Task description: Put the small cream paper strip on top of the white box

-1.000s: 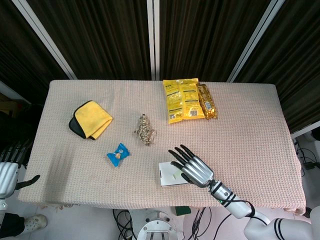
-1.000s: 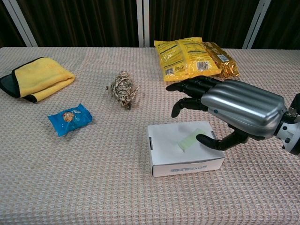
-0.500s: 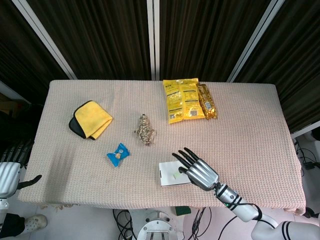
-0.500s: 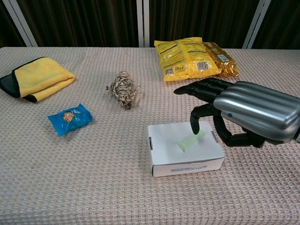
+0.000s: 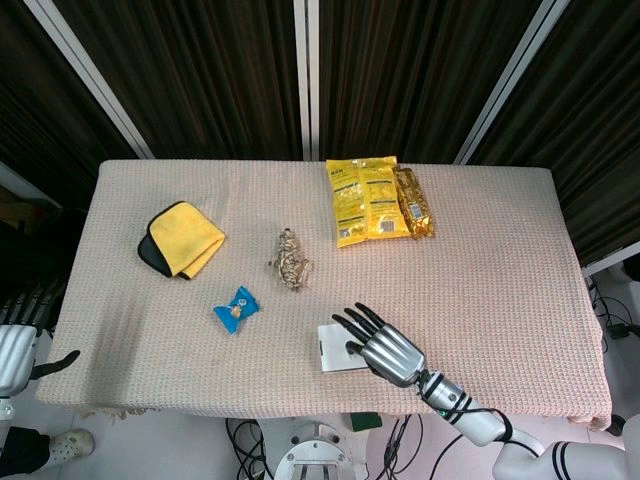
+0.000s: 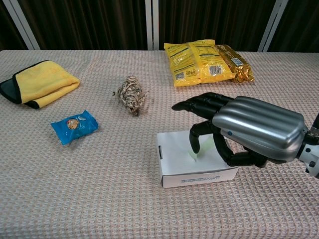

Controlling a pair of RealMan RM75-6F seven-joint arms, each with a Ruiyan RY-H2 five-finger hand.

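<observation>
The white box [image 5: 332, 347] [image 6: 178, 160] lies near the table's front edge. On its top lies the small cream paper strip [image 6: 194, 155], of which only a part shows in the chest view; in the head view it is hidden. My right hand [image 5: 386, 346] [image 6: 245, 129] hovers over the box's right half, fingers spread and pointing left, with one dark fingertip [image 6: 194, 145] down at the strip. It grips nothing. My left hand [image 5: 14, 346] hangs off the table's left front corner with its fingers apart and empty.
A yellow cloth [image 5: 182, 238] [image 6: 43, 82] lies at the left and a twine bundle [image 5: 290, 260] [image 6: 131, 94] in the middle. A blue snack packet [image 5: 237, 308] [image 6: 74, 126] sits left of the box. Yellow and gold snack bags [image 5: 368, 198] [image 6: 199, 62] lie at the back.
My right hand has shifted left over the box and now covers part of the strip, which still lies on the box top. The left hand has not moved.
</observation>
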